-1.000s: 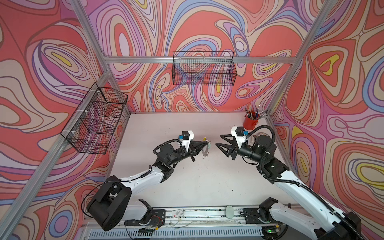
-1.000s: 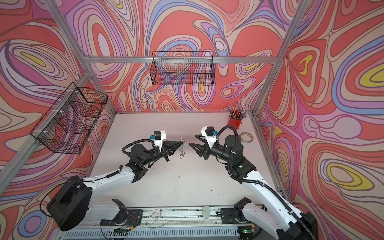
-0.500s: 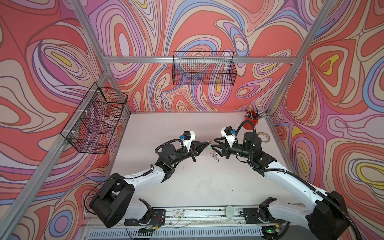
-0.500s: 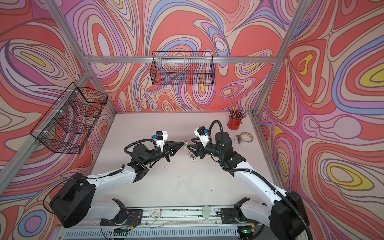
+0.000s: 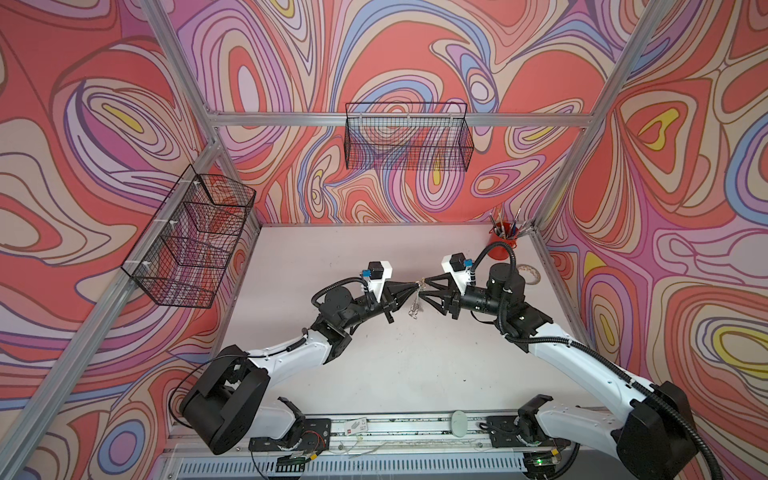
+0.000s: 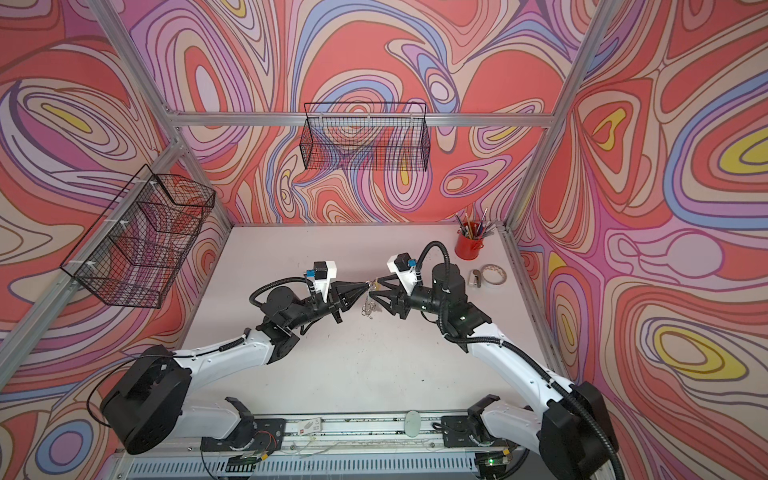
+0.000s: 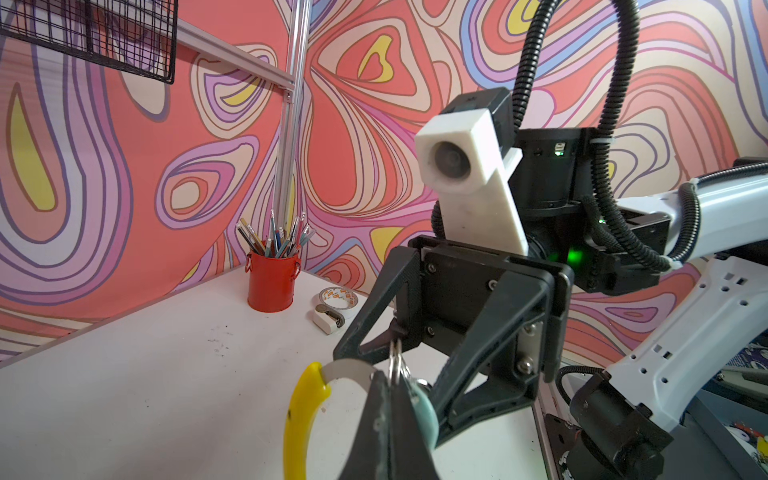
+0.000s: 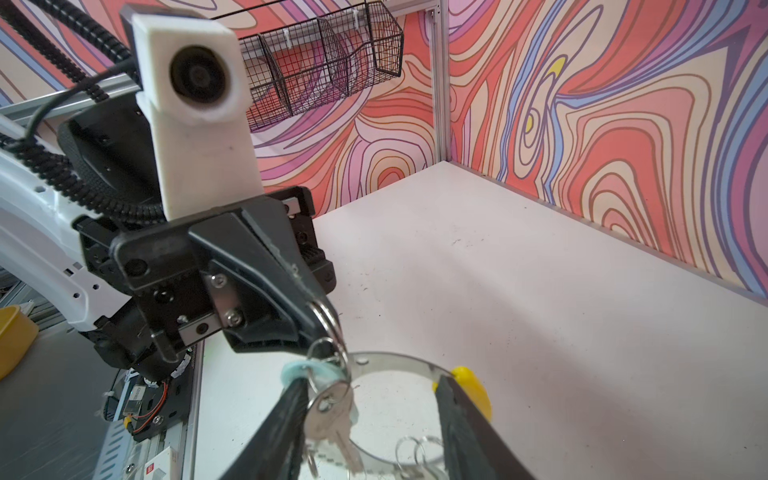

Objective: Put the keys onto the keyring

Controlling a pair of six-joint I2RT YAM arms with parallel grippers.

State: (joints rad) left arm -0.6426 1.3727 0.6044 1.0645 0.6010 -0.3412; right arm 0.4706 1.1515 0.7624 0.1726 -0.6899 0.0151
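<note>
- Mid-table, lifted clear of the white tabletop (image 5: 332, 257): left gripper (image 5: 416, 285) pinched fully shut on keyring (image 8: 395, 360) at its rim, small split ring (image 8: 328, 320) poking out of the closed tips.
- Tip to tip with it, right gripper (image 5: 424, 289), jaws half apart and straddling the hoop; one finger (image 8: 461, 415) against the yellow sleeve (image 7: 301, 415); real grip or mere touch impossible to tell.
- Dangling from the split ring, silver keys (image 8: 330, 415) with a pale teal tag (image 8: 299, 371), just beside the right gripper's other finger; only one key head clear, second blade half hidden.
- Whether threaded on the hoop itself: unclear.
- Part of hoop cut off by the right wrist view's edge; in both top views whole bunch just a tiny blur.
- Back right corner: red pencil pot (image 6: 469, 248); tape roll (image 6: 494, 275), orange print on core, unreadable; small white object (image 7: 328, 322) touching it, kind unclear.
- Front rail: red-and-white label (image 5: 357, 424), text too small to read.
- At the right wrist view's edge: yellow thing (image 8: 12, 338), cut off, unidentifiable.
</note>
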